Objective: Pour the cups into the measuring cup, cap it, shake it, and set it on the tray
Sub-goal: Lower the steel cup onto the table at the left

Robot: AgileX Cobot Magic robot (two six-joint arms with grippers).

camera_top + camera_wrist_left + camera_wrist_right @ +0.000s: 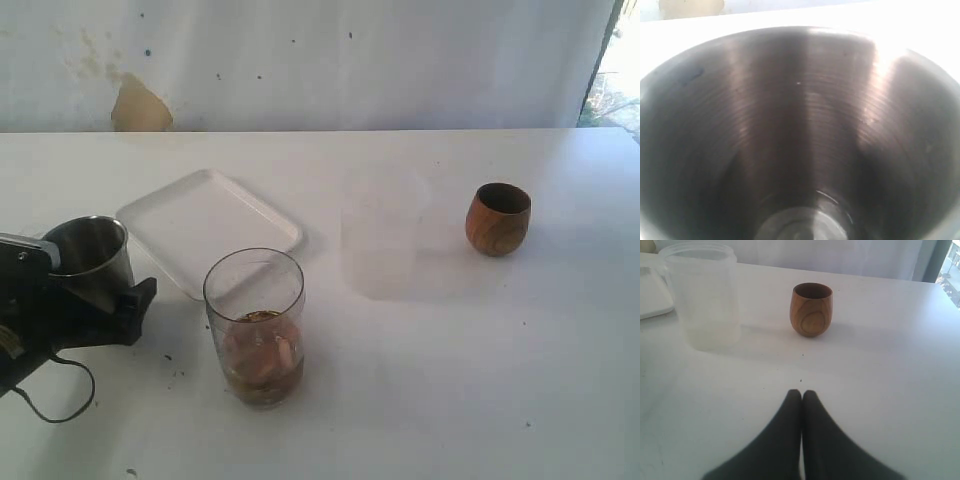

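measuring cup (254, 325): lower centre of the exterior frame, upright on the table (480, 380), with a brown layer in its bottom third and no cap on it. just to its left is the steel tumbler (88, 255); the left wrist view shows its inside as bare metal down to the base. the left gripper (110, 300) flanks the tumbler, and you cannot tell whether it is clenched on the wall or released. the tray (210, 225) lies just behind both. a frosted cup (380, 240) stands right of centre, and the wooden cup (497, 218) farther right. the right gripper (801, 395) is clenched on nothing and faces the wooden cup. likely risks: if you back the left arm off with a finger catching the tumbler, it may tip into the measuring cup and spill it. if you carry the wooden cup across low, it may clip the frosted cup.
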